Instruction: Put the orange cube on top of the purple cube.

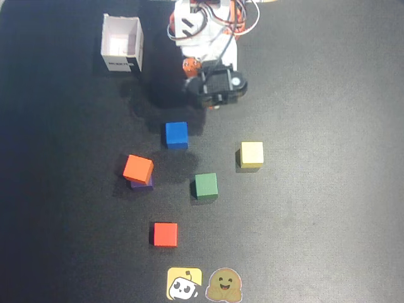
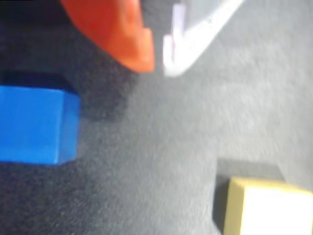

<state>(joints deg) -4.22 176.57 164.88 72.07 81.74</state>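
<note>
Looked like a hobby or lab robotics bench, not a home or kitchen. The surface (image 1: pixel 328 240) was a plain black felt-like mat filling the whole overhead view, with a small 3D-printed-looking white and orange arm (image 1: pixel 205 44) and loose servo wires (image 1: pixel 243 22) at the top edge. Same-size coloured test cubes were spread out: blue cube (image 1: pixel 177 135), yellow cube (image 1: pixel 252 154), green cube (image 1: pixel 206 185), red cube (image 1: pixel 165 234). An open white box (image 1: pixel 122 43) stood nearby, and two cartoon stickers (image 1: pixel 205 285) sat at the bottom edge.

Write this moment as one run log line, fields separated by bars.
orange cube: on purple cube, slightly askew | gripper: nearly shut, empty | arm: near base
</note>
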